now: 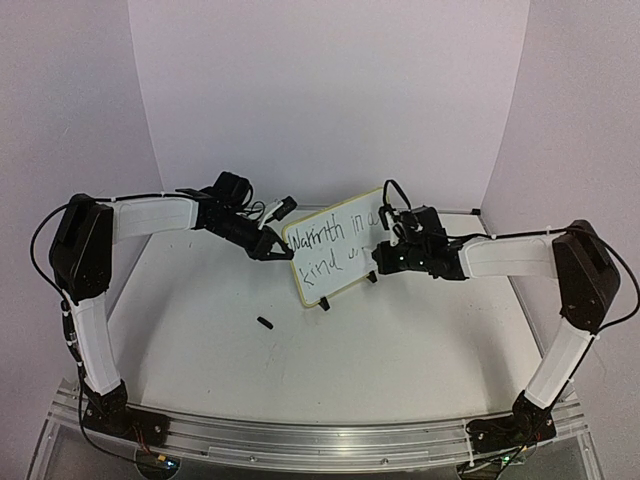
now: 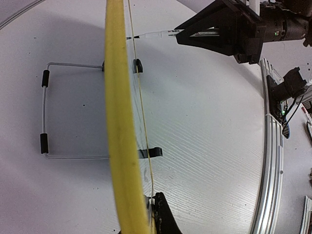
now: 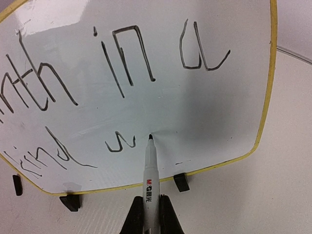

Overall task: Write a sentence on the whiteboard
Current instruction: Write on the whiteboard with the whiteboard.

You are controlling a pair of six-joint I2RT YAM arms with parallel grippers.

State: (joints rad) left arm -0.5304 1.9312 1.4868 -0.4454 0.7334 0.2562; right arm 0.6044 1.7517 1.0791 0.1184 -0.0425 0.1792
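A: Where does the board sit?

B: Around the middle of the white counter (image 1: 400, 340), between the two arms. The whiteboard (image 1: 335, 250) stands leaning back on its wire stand (image 2: 46, 112), with its writing face turned toward the right arm.

A: How will it handle?

B: Light and stiff, I'd judge, with a slick face. On thin wire and small feet it would likely skid or tip under a pen's push. The best hold looks like the pale yellow rim (image 2: 119, 122), away from the writing. That is where the left fingers (image 1: 270, 247) are, closed tight on the board's left edge and bracing it.

A: And the right side?

B: The right fingers (image 1: 388, 258) are clamped around a white marker (image 3: 150, 170). Its black tip touches the board just right of a small "w" on the lower line. The sentence (image 3: 122, 63) reads "Warmth in a" above and "kind w" below, so by my reckoning the last word is only begun.

A: Anything in the way?

B: Little. The black clip feet (image 3: 181, 182) sit just below the pen's line, close to the fingers if they drop. A small black piece (image 1: 263, 322), perhaps the marker's cap, lies on the counter in front of the board, apart from both arms.
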